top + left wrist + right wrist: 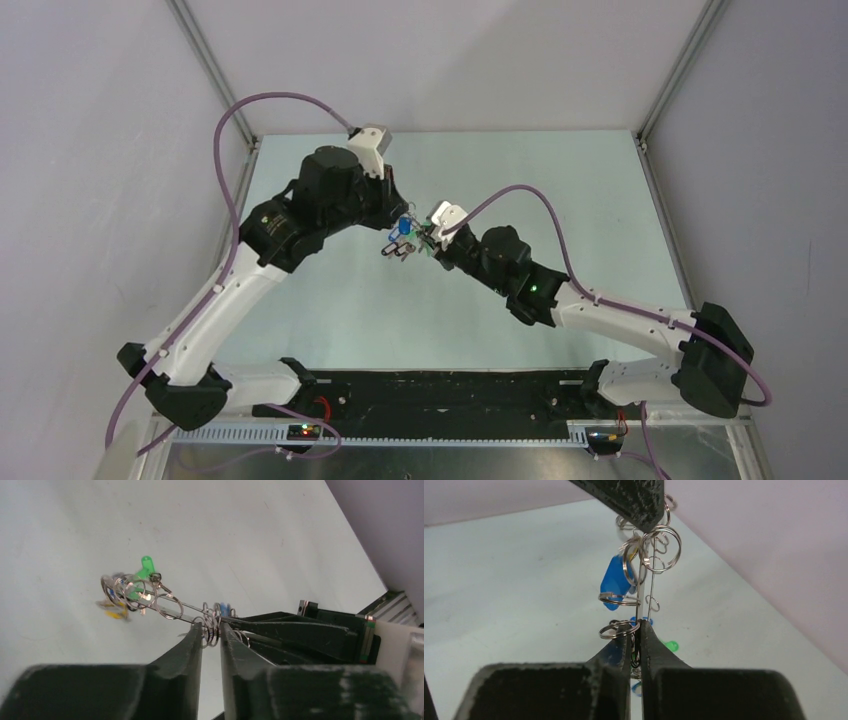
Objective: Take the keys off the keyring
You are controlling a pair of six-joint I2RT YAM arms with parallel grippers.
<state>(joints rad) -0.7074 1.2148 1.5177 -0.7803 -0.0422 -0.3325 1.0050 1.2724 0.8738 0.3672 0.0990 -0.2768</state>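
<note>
The keyring point(172, 609) hangs in the air above the table, seen edge-on as a thin metal strip fringed with small split rings. My left gripper point(211, 630) is slightly open around its near rim, small rings bunched between the fingers. My right gripper point(638, 629) is shut on the opposite rim of the keyring point(640, 595). The keys dangle from it: a green tag point(145, 566) at the far end and a blue tag point(615, 581) beside the strip. In the top view both grippers meet at the bunch point(403, 240) mid-table, left gripper point(398, 222) above, right gripper point(428, 243) below right.
The pale green table top point(330, 300) lies under the bunch, fenced by aluminium frame posts point(660, 100) and grey walls. Purple cables point(520, 195) arc over both arms. A black base rail point(450, 390) runs along the near edge.
</note>
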